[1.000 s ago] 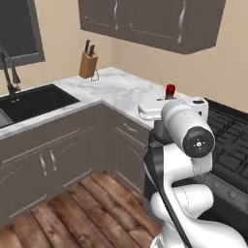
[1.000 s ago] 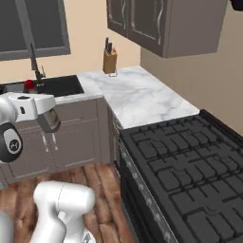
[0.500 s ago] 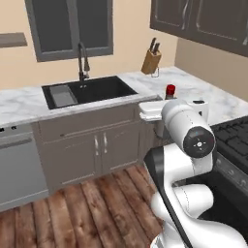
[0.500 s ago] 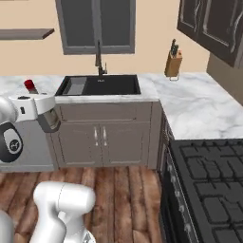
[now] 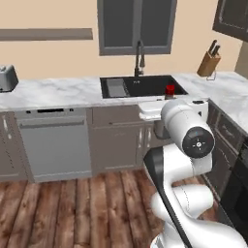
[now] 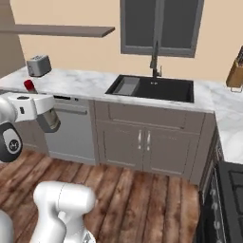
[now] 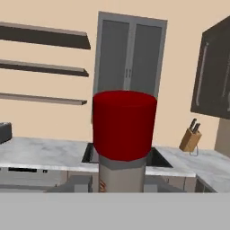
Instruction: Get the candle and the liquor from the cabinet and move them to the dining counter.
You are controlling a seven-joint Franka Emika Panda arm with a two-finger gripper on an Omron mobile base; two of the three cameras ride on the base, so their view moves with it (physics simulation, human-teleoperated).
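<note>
Standing upright in the gripper point(image 7: 121, 191), jaws narrowed on its grey body, the liquor point(image 7: 123, 134) rides red cap up in front of the sink bench point(image 5: 63, 92), its long axis vertical, with no dining counter ahead yet.

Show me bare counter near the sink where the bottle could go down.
Marble counter lies bare between toaster and sink. Right of the sink, a stretch runs bare to the knife block in the corner. The tool holds the liquor.
</note>
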